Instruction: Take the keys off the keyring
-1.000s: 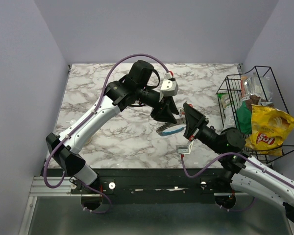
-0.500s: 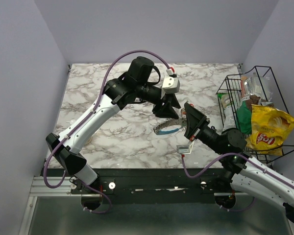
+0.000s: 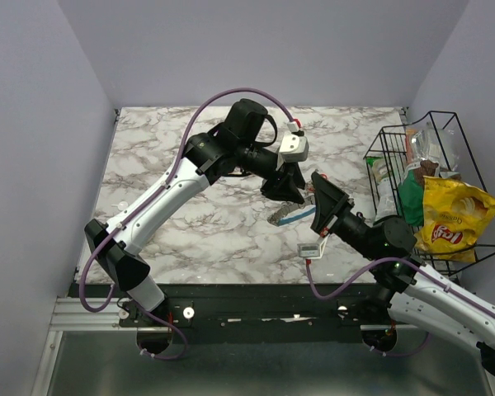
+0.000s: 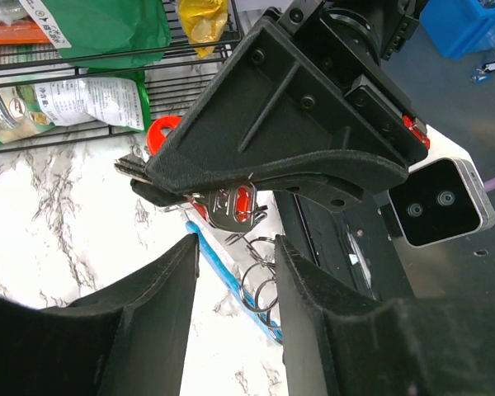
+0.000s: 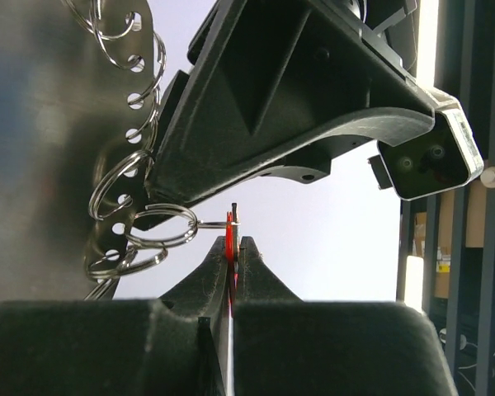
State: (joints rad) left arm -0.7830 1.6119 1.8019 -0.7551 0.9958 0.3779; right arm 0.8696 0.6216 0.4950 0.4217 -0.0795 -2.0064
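The keyring (image 3: 285, 218), a grey and blue loop, hangs high over the marble between my two grippers. My right gripper (image 3: 314, 200) is shut on a red key (image 5: 230, 235). That key hangs by a thin wire ring from a cluster of steel split rings (image 5: 153, 237). In the left wrist view the blue strip of the keyring (image 4: 223, 278) and the split rings (image 4: 260, 285) show through the gap of my left gripper (image 4: 237, 247), which stands open just above them, gripping nothing. Red key heads (image 4: 244, 203) sit under the right gripper's black body (image 4: 289, 124).
A black wire basket (image 3: 393, 157) holding snack bags, among them a yellow chips bag (image 3: 455, 219), stands at the table's right edge. The marble table (image 3: 173, 223) stretches to the left of the grippers. Both wrists sit close together near mid-table.
My left gripper has shifted right and closer to the right gripper, turning at the wrist. The keyring swung slightly below it. The right gripper kept its place and its hold.
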